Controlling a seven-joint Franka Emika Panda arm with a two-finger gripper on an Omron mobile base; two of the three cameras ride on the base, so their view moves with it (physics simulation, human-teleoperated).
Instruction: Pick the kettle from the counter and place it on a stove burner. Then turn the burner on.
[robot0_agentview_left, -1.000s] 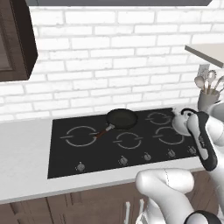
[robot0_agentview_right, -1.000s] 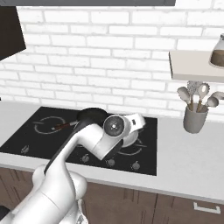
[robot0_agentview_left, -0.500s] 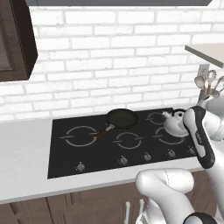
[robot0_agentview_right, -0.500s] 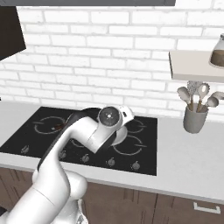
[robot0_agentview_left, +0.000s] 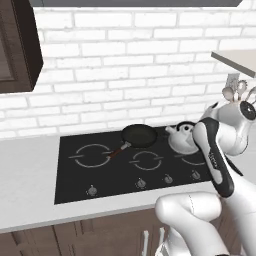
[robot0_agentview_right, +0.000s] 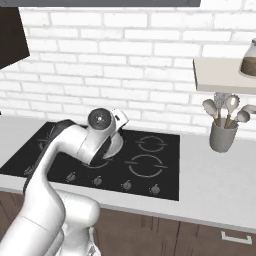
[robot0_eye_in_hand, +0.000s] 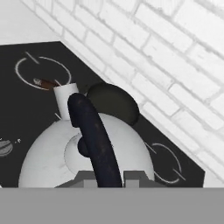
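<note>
The silvery-white kettle (robot0_agentview_left: 181, 136) hangs over the rear right of the black stove (robot0_agentview_left: 75, 181), just right of the frying pan. In the hand view my gripper (robot0_eye_in_hand: 105, 178) is shut on the kettle's (robot0_eye_in_hand: 48, 153) dark arched handle, with the spout pointing away from me. In the right base view my hand covers most of the kettle (robot0_agentview_right: 117, 145). The large burner (robot0_agentview_left: 93, 154) with side dashes lies at the left of the cooktop, apart from the kettle, and shows again as the burner (robot0_eye_in_hand: 41, 70) beyond the spout. The light grey counter (robot0_agentview_left: 25, 175) surrounds the stove.
A black frying pan (robot0_agentview_left: 139, 135) sits at the rear centre of the stove, its handle pointing toward the large burner. A row of silver knobs (robot0_agentview_left: 141, 183) lines the front edge. A grey utensil cup (robot0_agentview_right: 222, 136) stands on the counter at right under a wall shelf (robot0_agentview_right: 220, 75).
My arm has carried the kettle leftward from the stove's right edge to a spot beside the frying pan. The gripper has stayed shut on the handle.
</note>
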